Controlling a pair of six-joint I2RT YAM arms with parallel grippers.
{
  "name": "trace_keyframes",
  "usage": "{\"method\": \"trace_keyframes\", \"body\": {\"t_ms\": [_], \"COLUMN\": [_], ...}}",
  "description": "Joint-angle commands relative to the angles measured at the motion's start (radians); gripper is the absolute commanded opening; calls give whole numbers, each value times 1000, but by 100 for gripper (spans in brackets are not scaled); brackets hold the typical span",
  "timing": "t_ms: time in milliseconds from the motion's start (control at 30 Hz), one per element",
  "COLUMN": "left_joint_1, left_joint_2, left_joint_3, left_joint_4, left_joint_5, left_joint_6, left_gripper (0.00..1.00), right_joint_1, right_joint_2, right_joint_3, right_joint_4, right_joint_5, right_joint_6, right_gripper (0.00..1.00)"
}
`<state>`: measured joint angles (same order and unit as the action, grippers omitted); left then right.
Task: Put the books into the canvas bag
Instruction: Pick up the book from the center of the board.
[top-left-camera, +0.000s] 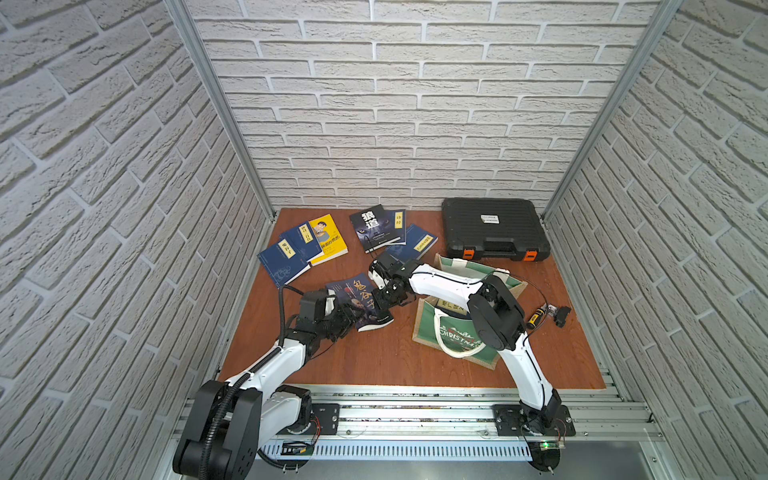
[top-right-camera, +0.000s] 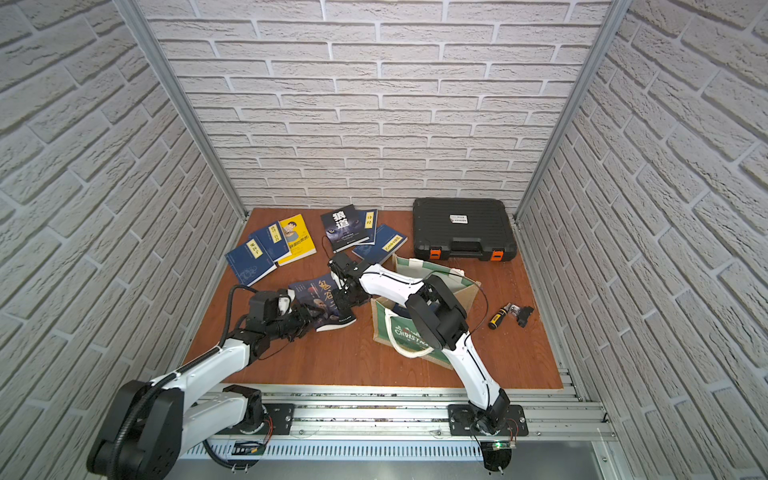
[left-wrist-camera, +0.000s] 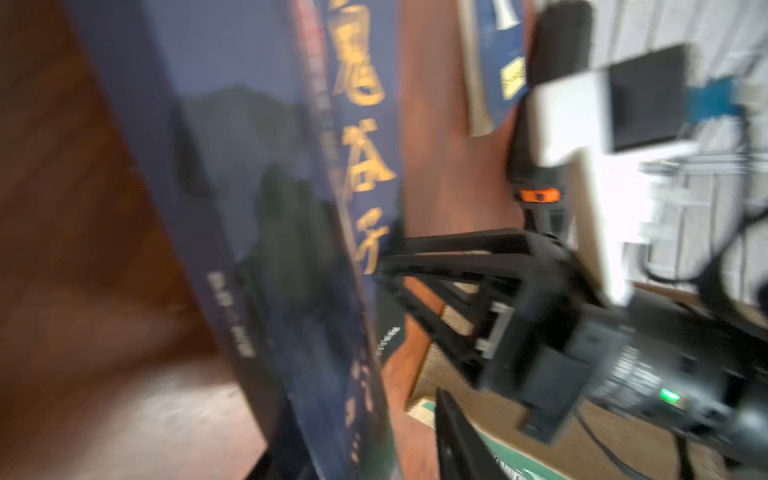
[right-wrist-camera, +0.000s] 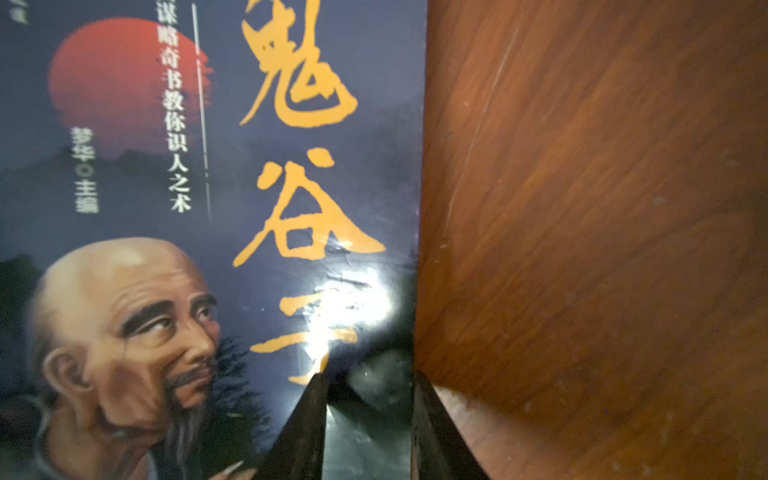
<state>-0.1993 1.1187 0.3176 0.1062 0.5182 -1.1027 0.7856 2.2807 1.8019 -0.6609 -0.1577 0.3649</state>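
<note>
Both arms reach low over the table (top-left-camera: 374, 365) and meet at 1 book. The left arm stretches forward from its base, with the left gripper (top-left-camera: 348, 319) at the dark book's (top-left-camera: 360, 296) near-left corner; blur and clutter hide whether its jaws pinch the book. The right arm folds at the elbow above the canvas bag (top-left-camera: 428, 324) and angles back leftward. The right gripper (right-wrist-camera: 370, 397) points down with jaws apart, 1 tip over the cover and 1 over bare wood beside the edge, nothing clamped. The book sits just left of the bag, its long axis running far to near and the title's head toward the back wall. Its cover is glossy dark blue with gold brush characters and a bald, bearded face. The bag is boxy, a coarse tan weave with green panels and white rope handles (top-left-camera: 453, 355), its mouth open.
</note>
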Motion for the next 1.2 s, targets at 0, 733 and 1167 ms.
{"method": "trace_keyframes", "body": {"t_ms": [0, 733, 1167], "left_joint_1": [46, 74, 73], "left_joint_2": [15, -230, -185], "left_joint_3": [-15, 175, 187], "left_joint_4": [35, -391, -380], "left_joint_5": [78, 11, -4], "left_joint_6": [23, 255, 268], "left_gripper": [34, 0, 0], "right_joint_1": [61, 170, 159], "right_joint_2": [97, -648, -861], "right_joint_3": [-27, -43, -235], "right_joint_4": [-82, -277, -574], "right_joint_5": [-32, 286, 458], "right_joint_6": [7, -346, -340], "right_gripper": [33, 53, 75]}}
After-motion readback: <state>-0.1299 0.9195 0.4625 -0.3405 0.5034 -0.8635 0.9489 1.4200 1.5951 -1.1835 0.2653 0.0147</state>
